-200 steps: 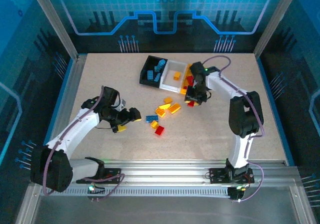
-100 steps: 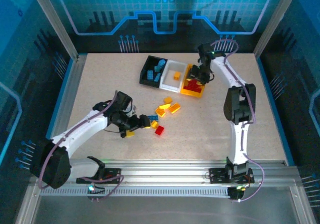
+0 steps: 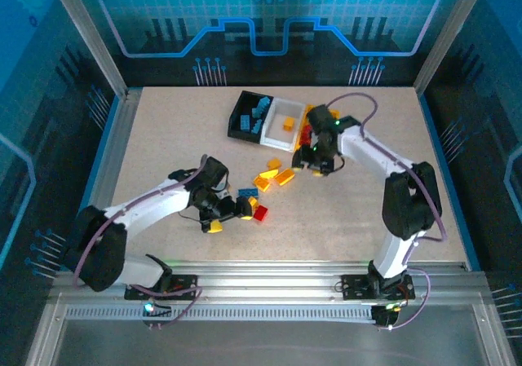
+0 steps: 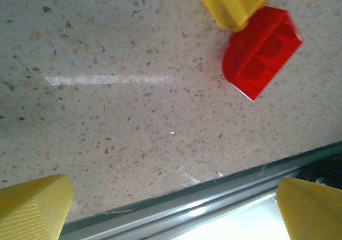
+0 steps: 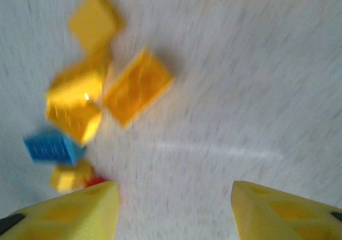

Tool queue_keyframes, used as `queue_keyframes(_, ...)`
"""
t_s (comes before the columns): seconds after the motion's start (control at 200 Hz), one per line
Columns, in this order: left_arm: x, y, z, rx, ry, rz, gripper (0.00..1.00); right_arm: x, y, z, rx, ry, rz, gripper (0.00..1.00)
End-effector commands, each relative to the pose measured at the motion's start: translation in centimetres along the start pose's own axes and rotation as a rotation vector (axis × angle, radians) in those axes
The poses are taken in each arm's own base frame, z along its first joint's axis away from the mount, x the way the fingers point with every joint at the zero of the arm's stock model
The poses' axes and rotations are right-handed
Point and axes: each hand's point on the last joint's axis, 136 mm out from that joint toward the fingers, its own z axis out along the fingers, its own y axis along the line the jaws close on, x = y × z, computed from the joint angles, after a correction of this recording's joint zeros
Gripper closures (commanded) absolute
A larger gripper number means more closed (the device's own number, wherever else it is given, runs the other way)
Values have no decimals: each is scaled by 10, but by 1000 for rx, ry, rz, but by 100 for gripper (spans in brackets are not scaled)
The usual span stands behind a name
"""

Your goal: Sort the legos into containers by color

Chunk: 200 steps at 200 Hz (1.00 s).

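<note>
Jaws spread wide and empty, your left gripper [image 3: 234, 210] hangs just left of the red brick [image 4: 262, 53] — slide right until it sits between them, clear of the yellow brick [image 4: 235, 2] crowding it. Your right gripper [image 5: 173, 208], likewise parted and holding nothing, hovers over loose yellow legos [image 5: 136, 87] near the containers [image 3: 276, 143].

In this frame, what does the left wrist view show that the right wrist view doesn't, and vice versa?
Left wrist, not right wrist: the metal rail along the table's edge, and sharp studs on a red plastic brick beside a yellow plastic brick.
Right wrist, not left wrist: a blue plastic brick and a cluster of yellow-orange plastic bricks, all blurred.
Both: speckled tabletop, and an open yellow-fingered claw holding nothing, left claw and right claw. A red sliver low in the right wrist view may be that red brick; too blurred to tell.
</note>
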Motion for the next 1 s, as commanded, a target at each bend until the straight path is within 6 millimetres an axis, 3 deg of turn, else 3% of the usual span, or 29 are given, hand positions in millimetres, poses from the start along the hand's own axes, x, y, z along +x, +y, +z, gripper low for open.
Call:
queue_keyframes(0.0, -16, -10, -7, -17, -58, 28, 1, 36, 24, 13, -35, 23, -93, 42)
queue_keyframes(0.165, -27, 1, -32, -21, -164, -21, 1, 85, 44, 36, 27, 126, -187, 40)
queue_keyframes(0.34, -26, 16, -53, 38, -218, -76, 1, 111, 67, 57, 93, 194, -226, 37)
queue_keyframes(0.61, -7, 30, -63, 65, -247, -101, 1, 115, 84, 81, 146, 233, -234, 34)
queue_keyframes(0.995, 6, 41, -66, 62, -236, -96, 1, 109, 84, 104, 178, 236, -196, 34)
